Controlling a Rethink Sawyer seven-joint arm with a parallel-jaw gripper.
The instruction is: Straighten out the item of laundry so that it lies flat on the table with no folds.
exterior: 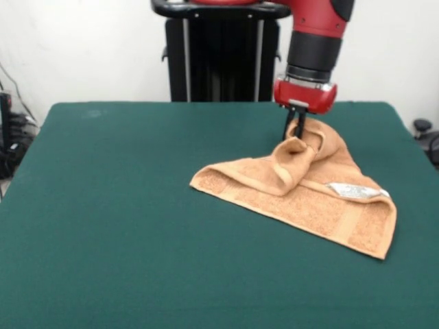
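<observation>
Terry towel (302, 199) bunched, pincer (295, 131) pinching fold

plain white wall (82, 48) behind; dark cables and gear (10, 140) at one edge, more clutter (426, 137) opposite

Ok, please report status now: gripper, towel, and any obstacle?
Gripper shut on towel, lifting a fold. Towel still bunched, not flat. Table shows no obstacle.

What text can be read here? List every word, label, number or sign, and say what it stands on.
No text can be read.
Tag on the towel: white, any print too small and blurred to read.
Arm, end effector, pedestal, table: no lettering shows.
</observation>
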